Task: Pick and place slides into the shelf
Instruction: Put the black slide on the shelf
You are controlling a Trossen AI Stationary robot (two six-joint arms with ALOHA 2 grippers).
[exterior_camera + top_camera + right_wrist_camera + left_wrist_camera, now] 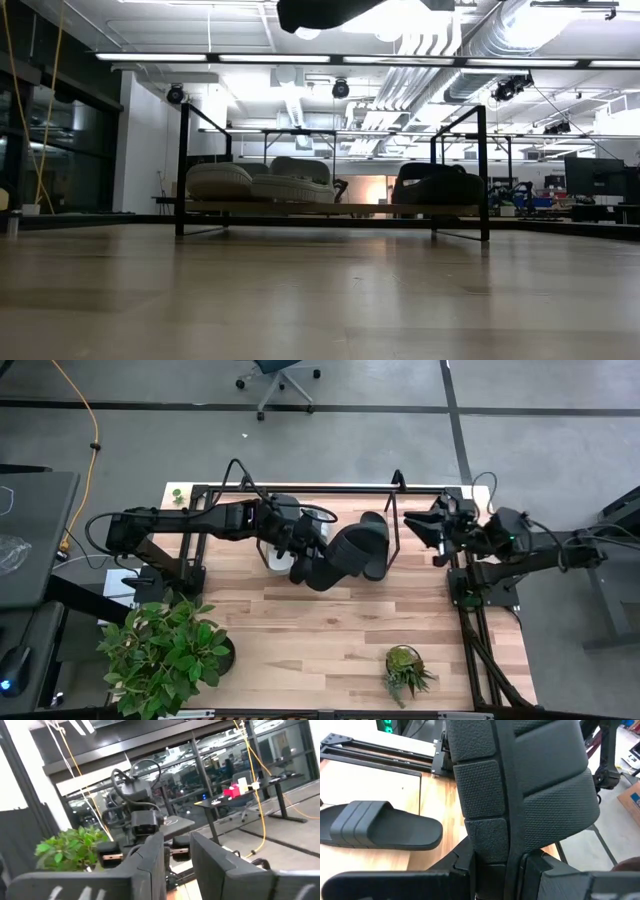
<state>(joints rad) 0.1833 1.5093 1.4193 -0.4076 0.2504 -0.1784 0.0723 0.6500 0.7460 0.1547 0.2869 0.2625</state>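
The left gripper (300, 555) hangs above the shelf (392, 485) at the far side of the desk (330, 630), its jaws clamped on a black slide (345, 555) held in the air. In the left wrist view the textured sole of that slide (530, 805) fills the frame between the fingers. The second black slide (375, 545) already lies on the shelf's wood base toward the right, and the light grey pair (262, 180) sits on the left part of the shelf; from above only a pale patch (278, 559) shows under the arm.

The right gripper (425, 525) is moving near the right end of the shelf, jaws parted and holding nothing.

The slide looks light and rubbery, likely to flex and tilt if held at one end. A hold across the sole's edge near the middle, or on the wide strap, seems steadiest. The gap beside the placed black slide looks like the spot left for it.
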